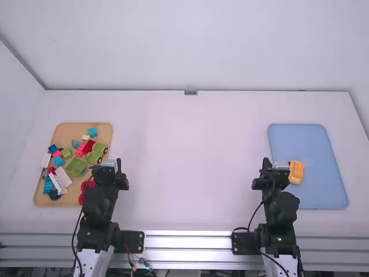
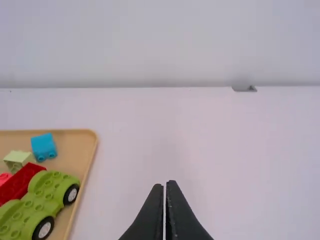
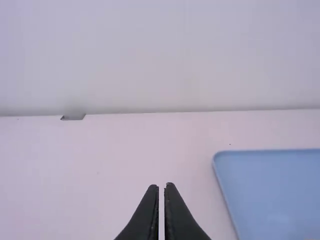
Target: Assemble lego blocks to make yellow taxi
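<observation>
A white counter spreads wide beneath a plain, pale far wall. On the left stands a whitish side wall, with a slanting grey strip along it. A small grey fitting sits mid-way along the far edge; silvery metal rails line the near one. The light is soft.

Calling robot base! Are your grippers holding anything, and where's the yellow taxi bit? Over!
Left gripper, right gripper: both empty. Yellow piece: on blue tray. Right arm close by, might crowd it. Over.
</observation>
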`<action>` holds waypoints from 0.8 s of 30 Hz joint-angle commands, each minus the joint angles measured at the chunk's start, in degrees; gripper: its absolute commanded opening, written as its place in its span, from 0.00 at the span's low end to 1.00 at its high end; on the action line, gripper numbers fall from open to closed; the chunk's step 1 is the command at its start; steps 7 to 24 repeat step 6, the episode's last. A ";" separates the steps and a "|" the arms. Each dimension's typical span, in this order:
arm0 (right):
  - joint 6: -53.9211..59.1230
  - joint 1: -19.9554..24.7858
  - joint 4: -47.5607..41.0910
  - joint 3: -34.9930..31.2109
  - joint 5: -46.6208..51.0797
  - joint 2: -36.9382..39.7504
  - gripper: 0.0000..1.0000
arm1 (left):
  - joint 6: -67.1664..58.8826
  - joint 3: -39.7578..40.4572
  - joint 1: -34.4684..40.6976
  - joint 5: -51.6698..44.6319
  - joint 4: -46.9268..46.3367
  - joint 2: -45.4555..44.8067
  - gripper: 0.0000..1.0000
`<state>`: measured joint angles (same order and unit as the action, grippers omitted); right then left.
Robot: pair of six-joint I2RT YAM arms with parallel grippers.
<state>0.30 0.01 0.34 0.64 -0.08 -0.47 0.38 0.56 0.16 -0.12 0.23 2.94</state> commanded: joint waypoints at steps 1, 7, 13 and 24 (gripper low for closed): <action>-0.30 -0.01 -0.34 -0.64 0.08 0.47 0.01 | -0.38 -0.56 -0.16 0.12 -0.23 -1.82 0.00; -0.30 -0.01 -0.34 -0.64 0.08 0.47 0.00 | -0.38 -0.56 -0.16 0.12 -0.23 -2.94 0.00; -0.30 -0.01 -0.34 -0.64 0.08 0.47 0.00 | -0.38 -0.56 -0.16 0.12 -0.23 -2.94 0.00; -0.30 -0.01 -0.34 -0.64 0.08 0.47 0.00 | -0.38 -0.56 -0.16 0.12 -0.23 -2.94 0.00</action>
